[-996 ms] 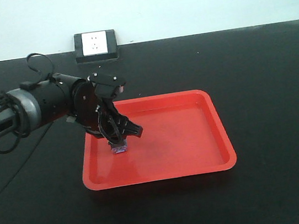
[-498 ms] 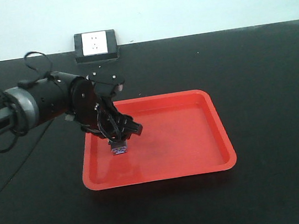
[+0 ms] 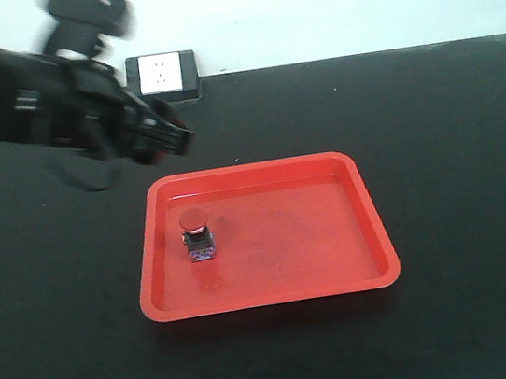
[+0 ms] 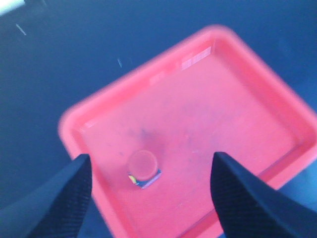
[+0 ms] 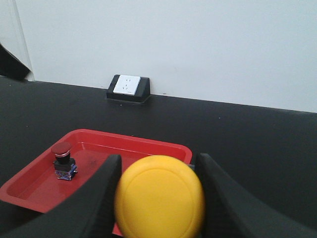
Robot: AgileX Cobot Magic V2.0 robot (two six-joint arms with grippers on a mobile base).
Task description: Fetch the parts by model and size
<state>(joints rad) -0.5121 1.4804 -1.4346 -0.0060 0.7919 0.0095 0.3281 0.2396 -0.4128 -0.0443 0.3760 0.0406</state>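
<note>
Left fingers (image 4: 52, 206), now spread, have lifted off the red-capped switch (image 3: 197, 236); right fingers (image 5: 223, 198) clasp the yellow-capped switch (image 5: 159, 196).

Left gripper (image 3: 171, 141) a motion blur; base of the yellow-capped switch (image 5: 159, 197) unseen behind its cap in the right wrist view.

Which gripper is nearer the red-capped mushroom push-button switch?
Left: left gripper hovers open above the red-capped switch; right gripper, gripping a yellow-capped switch, sits outside the tray.

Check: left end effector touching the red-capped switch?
Apart. Front view shows the left end effector raised beyond the tray, a clear gap to the red-capped switch.
</note>
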